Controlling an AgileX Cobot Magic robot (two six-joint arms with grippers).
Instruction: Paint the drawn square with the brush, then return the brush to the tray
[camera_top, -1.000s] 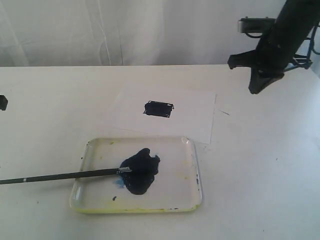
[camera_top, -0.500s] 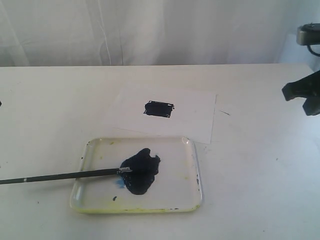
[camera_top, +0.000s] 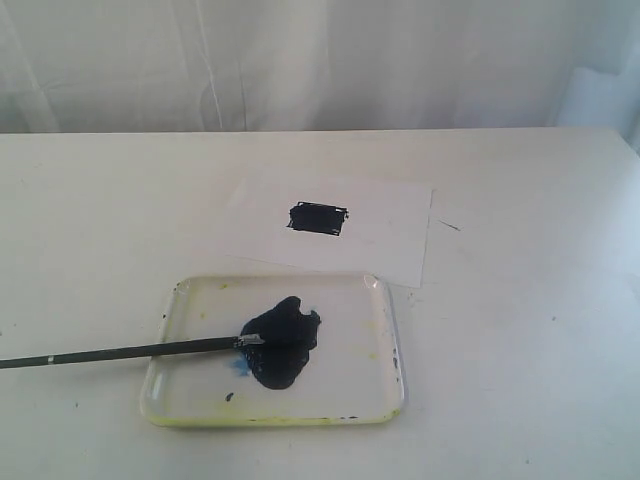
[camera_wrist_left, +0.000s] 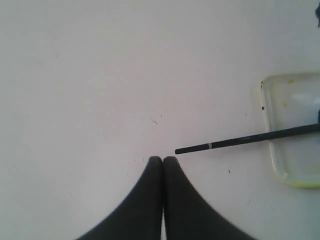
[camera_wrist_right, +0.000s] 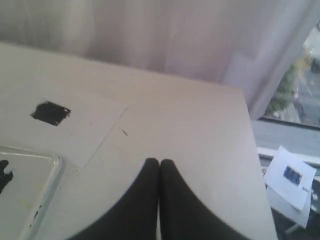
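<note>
Small black-outlined drawn square (camera_top: 318, 217) on the white paper sheet (camera_top: 390, 235): filled dark, edges slightly ragged. It sits at 12 o'clock from the clear rectangular plastic tray (camera_top: 395, 350). Long thin black brush (camera_top: 140, 350): tip in the navy paint blob (camera_top: 283, 340), handle crossing the tray rim toward 9 o'clock onto the white surface (camera_top: 520, 330). Left fingers (camera_wrist_left: 152, 172) pressed together, empty, raised high over the table, well away from the handle end. Right fingers (camera_wrist_right: 150, 175) likewise together, empty. Judgement: task looks complete; any arm move should avoid the overhanging handle.
</note>
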